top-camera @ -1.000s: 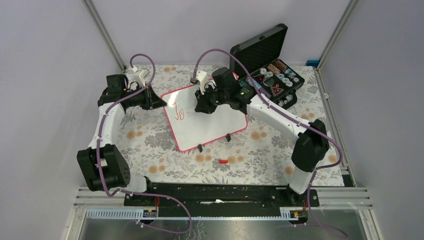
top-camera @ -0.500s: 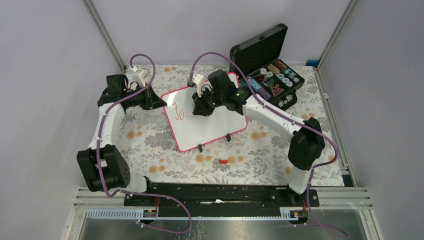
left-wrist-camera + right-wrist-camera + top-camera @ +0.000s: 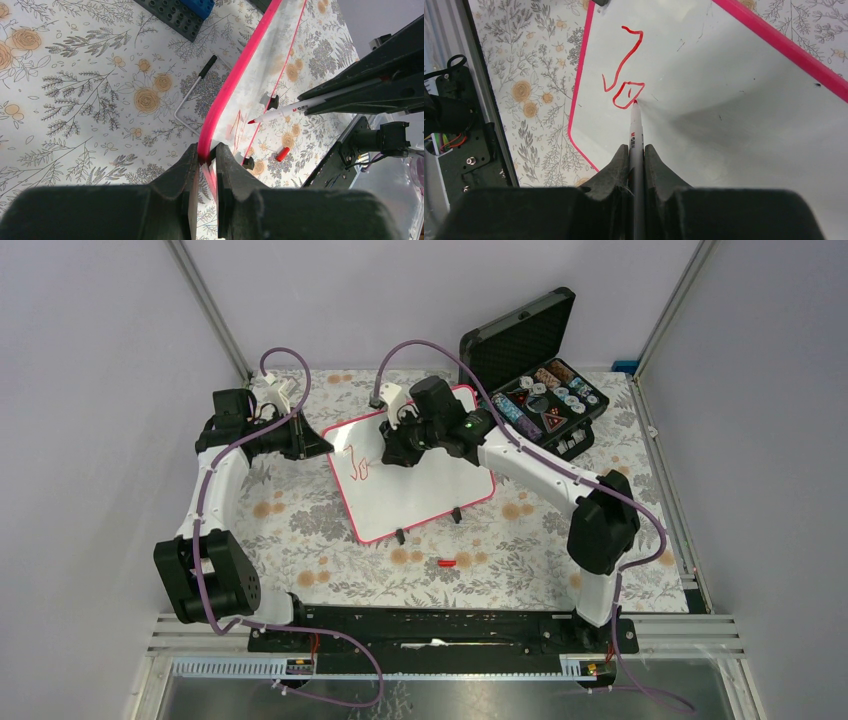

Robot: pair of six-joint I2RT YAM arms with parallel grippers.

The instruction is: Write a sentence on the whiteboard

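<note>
The whiteboard (image 3: 430,495) lies slanted on the table, white with a pink rim (image 3: 235,80). My left gripper (image 3: 322,443) is shut on the rim at its left corner (image 3: 205,155). My right gripper (image 3: 395,455) hangs over the board's far left part, shut on a white marker (image 3: 636,130) with a red tip. The tip touches the board (image 3: 734,100) at the edge of a small red loop. Of the sentence (image 3: 626,75) only a tall hooked stroke and that loop show, reading like "Jo" (image 3: 358,466). The marker (image 3: 295,106) also shows in the left wrist view.
An open black case (image 3: 535,380) of small parts stands at the back right, close to the board's far corner. A red marker cap (image 3: 446,563) lies in front of the board. A bent hex key (image 3: 192,95) and a dark studded plate (image 3: 182,12) lie beyond the board's back edge.
My right gripper has shifted a little left and back over the board with the marker. The red mark beside the first stroke has become a closed loop. The left gripper has not moved.
</note>
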